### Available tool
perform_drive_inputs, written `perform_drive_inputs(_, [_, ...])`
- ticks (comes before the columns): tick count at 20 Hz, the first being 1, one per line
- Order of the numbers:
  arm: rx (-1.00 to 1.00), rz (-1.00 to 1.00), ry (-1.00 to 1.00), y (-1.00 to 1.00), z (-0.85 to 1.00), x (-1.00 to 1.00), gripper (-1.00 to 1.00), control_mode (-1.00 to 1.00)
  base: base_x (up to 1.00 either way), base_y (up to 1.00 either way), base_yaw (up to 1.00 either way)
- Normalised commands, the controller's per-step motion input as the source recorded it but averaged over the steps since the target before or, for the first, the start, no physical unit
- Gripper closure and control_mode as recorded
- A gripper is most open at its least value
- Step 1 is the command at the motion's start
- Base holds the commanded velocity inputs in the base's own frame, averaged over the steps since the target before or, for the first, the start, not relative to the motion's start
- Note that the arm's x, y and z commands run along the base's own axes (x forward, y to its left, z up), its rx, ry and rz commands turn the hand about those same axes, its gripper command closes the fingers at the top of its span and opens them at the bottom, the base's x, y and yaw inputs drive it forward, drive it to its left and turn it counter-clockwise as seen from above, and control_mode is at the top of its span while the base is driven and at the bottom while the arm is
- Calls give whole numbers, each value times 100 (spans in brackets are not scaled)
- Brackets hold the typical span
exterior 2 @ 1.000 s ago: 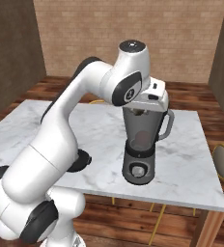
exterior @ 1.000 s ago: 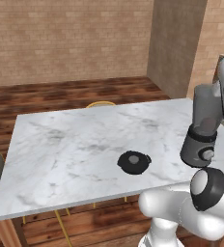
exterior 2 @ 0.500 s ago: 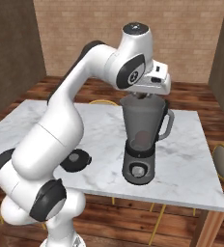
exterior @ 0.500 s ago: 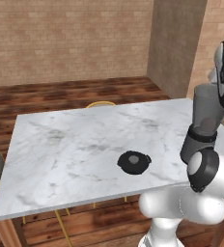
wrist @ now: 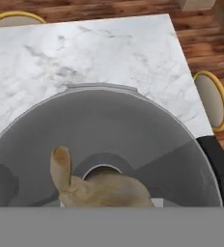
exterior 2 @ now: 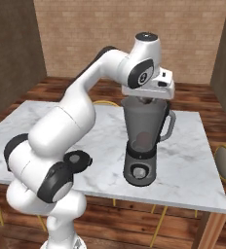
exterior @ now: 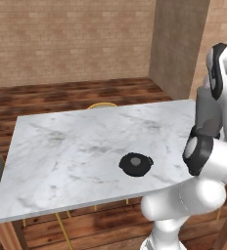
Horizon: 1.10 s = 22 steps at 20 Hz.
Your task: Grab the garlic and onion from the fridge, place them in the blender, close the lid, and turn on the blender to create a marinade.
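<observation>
Tan bulb: the pale tan papery garlic bulb with a stubby stem (wrist: 104, 190) sits right at the bottom of my hand view, over the jar mouth. I read it as pinched in the fingers.
Gripper: the white two-finger gripper (exterior 2: 146, 99) hangs directly above the jar, jaws drawn narrow on the garlic. The tips themselves I cannot make out.
Blender: the smoky grey see-through tapered jar on its round dark grey base with a silver knob (exterior 2: 143, 141) stands upright on the white marble table (exterior: 61, 146), mouth open.
Onion: a reddish round blur (exterior 2: 143, 138) shows low inside the jar. I take it for the small red onion, already in.
Lid: the flat round black disc with a side tab (exterior: 135, 163) lies on the marble, well apart from the jar and near the table's front edge.
Garlic handling: light, firm under a loose dry skin that may slip or flake. A grip across the fat middle suits it; the stem looks too thin to trust.
Lid handling: I expect it to be stiff, light and low, so there is little to bite on. I would take it by the tab or across the rim from straight above.
Risk: the jar is tall on a small base, so I would avoid nudging its rim on release.
</observation>
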Motion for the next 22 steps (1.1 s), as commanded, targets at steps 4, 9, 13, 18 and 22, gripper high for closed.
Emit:
perform_drive_inputs(4, [0,3,7,-19,-53,25,100,-100,0,0,0])
perform_drive_inputs(9, [0,3,8,-20,-45,23,100,-100,0,0,0])
perform_drive_inputs(13, [0,2,12,-7,-53,28,100,-100,0,0,0])
perform_drive_inputs(18, [0,2,13,0,-51,24,100,-100,0,0,0])
perform_drive_inputs(22, [0,3,11,0,-71,3,-100,-100,0,0,0])
